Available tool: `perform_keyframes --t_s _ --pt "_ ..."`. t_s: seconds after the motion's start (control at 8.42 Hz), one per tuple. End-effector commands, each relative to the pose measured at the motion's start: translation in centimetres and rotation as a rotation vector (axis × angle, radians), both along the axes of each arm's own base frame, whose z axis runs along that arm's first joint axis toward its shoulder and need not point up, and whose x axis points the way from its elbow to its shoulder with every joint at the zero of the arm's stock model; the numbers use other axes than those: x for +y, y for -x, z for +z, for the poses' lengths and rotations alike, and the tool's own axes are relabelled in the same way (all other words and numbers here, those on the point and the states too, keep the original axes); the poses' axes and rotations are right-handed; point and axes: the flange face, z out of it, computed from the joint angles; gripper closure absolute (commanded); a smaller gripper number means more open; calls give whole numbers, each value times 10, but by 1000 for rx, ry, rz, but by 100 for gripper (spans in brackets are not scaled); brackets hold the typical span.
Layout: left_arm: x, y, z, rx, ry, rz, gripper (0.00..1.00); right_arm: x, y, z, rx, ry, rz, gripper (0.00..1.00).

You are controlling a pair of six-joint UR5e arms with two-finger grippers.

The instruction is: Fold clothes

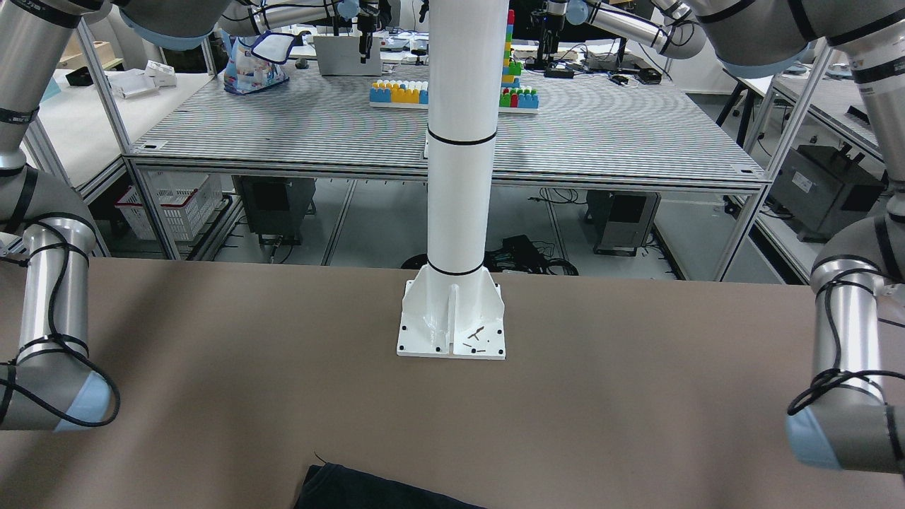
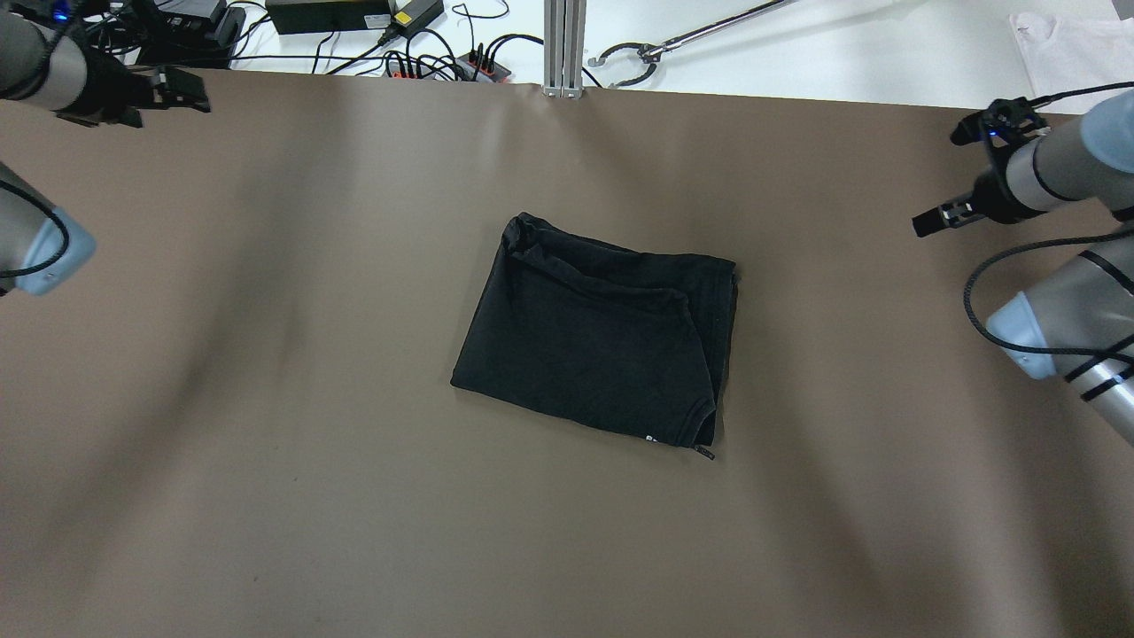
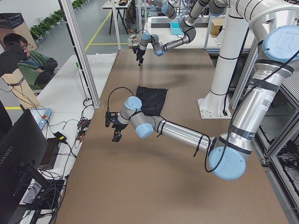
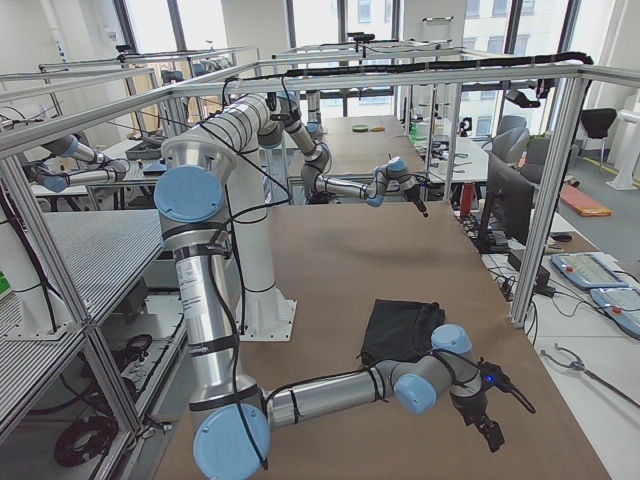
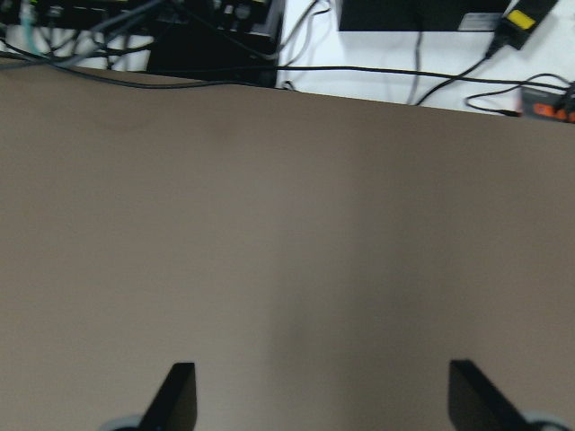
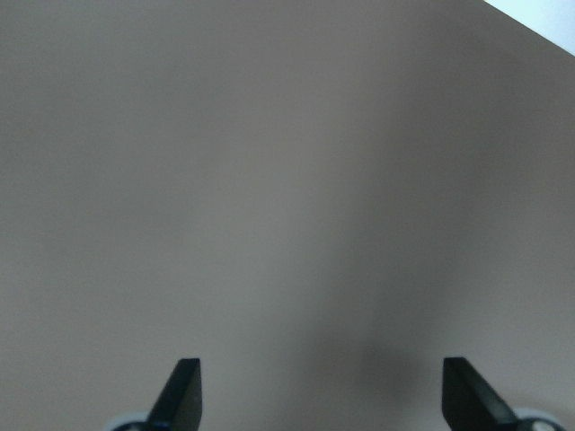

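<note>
Table [image 2: 266,496]: brown top, with the clothes lying on it.

Pillar [image 1: 459,177]: white, bolted at the robot's edge of the table. The clothes are apart from it, further out towards the operators' side.

Clothes [image 2: 602,346]: about mid-table, lying flat as a compact dark rectangle of several layers. An upper layer overlaps a lower one, which shows as a strip along the right edge. The far-left corner is slightly bunched.

Left gripper [image 5: 323,400]: over the far-left corner of the table, well apart from the clothes. Jaws spread wide, with only bare table between them and nothing held.

Right gripper [image 6: 319,400]: near the far-right edge, equally well apart. Jaws spread wide and empty.

Assessment: folding appears essentially done. At most, squaring the offset edge and the bunched corner remains. Whether a further fold is intended cannot be told.
</note>
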Motion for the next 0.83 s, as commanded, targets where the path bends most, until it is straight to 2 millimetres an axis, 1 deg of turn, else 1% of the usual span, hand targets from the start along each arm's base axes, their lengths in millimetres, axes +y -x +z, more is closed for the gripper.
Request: perform_keyframes --t_s 0.0,0.12,0.24,0.36,0.47,0.59,0.71 --pt "48 97 70 -263 -6 -18 0 19 -87 47 93 -21 9 6" --pt "57 132 71 -346 -14 27 0 25 -131 58 121 -27 30 6" --pt "73 154 80 -426 -32 49 0 35 -155 73 157 -34 15 6" --pt "79 166 91 -521 -45 73 0 38 -185 80 218 -15 24 6" --pt "86 173 103 -585 -38 86 0 39 -194 87 289 14 5 6" --pt "90 177 106 -604 -32 74 0 38 -197 88 319 13 10 6" --pt "94 175 110 -603 -27 81 0 38 -197 86 313 9 8 6"
